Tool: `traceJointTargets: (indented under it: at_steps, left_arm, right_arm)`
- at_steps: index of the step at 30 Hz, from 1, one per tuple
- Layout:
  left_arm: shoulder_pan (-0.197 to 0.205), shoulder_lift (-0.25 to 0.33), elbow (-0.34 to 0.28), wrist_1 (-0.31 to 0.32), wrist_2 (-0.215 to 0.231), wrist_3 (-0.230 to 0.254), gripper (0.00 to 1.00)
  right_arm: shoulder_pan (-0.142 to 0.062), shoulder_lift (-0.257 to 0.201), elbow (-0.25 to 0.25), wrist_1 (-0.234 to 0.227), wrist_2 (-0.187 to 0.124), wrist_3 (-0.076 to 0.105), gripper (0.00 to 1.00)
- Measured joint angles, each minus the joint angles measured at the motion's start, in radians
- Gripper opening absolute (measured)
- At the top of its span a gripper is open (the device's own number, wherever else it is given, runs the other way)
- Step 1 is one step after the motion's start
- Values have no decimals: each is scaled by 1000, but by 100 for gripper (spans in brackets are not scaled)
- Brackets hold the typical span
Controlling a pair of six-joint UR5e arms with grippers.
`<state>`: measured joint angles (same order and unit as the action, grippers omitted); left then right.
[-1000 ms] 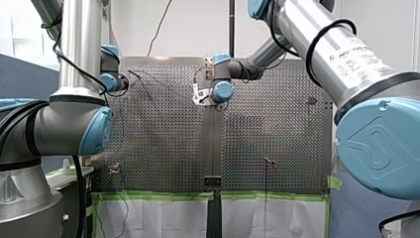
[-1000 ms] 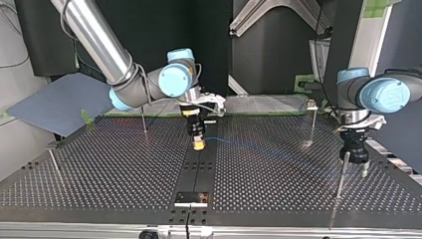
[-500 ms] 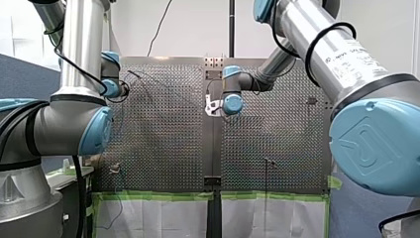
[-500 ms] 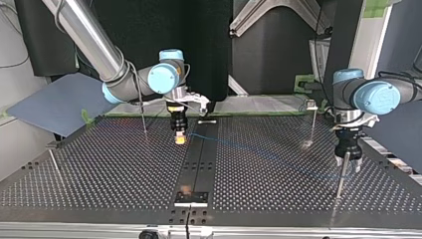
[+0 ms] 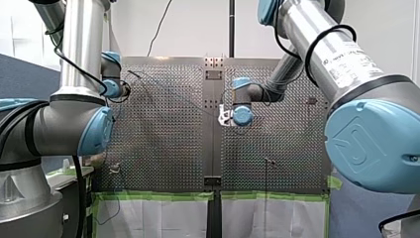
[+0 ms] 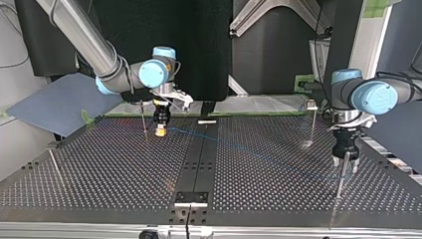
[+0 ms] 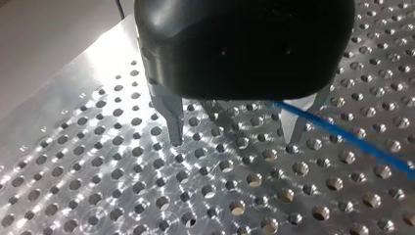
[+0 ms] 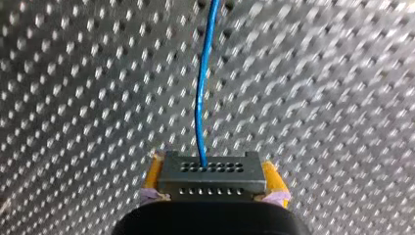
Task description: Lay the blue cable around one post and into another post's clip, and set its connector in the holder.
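Right gripper: yellow pads closed on the grey connector, over the table near its far edge in the top view. A thin post stands just beside it — open plate elsewhere. The blue cable leaves the connector's perforated face and runs ahead in a slight curve. Left gripper: metal fingers spread, gripping nothing. The cable passes one fingertip — contact cannot be told. The gripper body hides the connector's rear.
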<state>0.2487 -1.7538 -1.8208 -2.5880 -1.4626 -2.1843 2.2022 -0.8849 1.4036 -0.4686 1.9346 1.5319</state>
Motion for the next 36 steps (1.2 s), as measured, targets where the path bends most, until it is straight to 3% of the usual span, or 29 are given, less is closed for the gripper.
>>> traceJointTargets:
  at_steps: [7,14,20,27,36]
  left_arm:
    - [-5,0,0,0,2,0,99]
    - [-6,0,0,0,1,0,99]
    - [-8,0,0,0,0,1,99]
    - [-10,0,-1,0,-1,1,99]
    - [-12,0,-1,-1,-1,1,99]
  right_arm:
    - [-48,0,68,-68,15,20,0]
    - [-119,-1,140,-141,-14,43,0]
    - [-177,0,200,-200,-16,61,0]
    - [-208,0,258,-258,11,79,0]
    - [-249,2,339,-339,11,94,0]
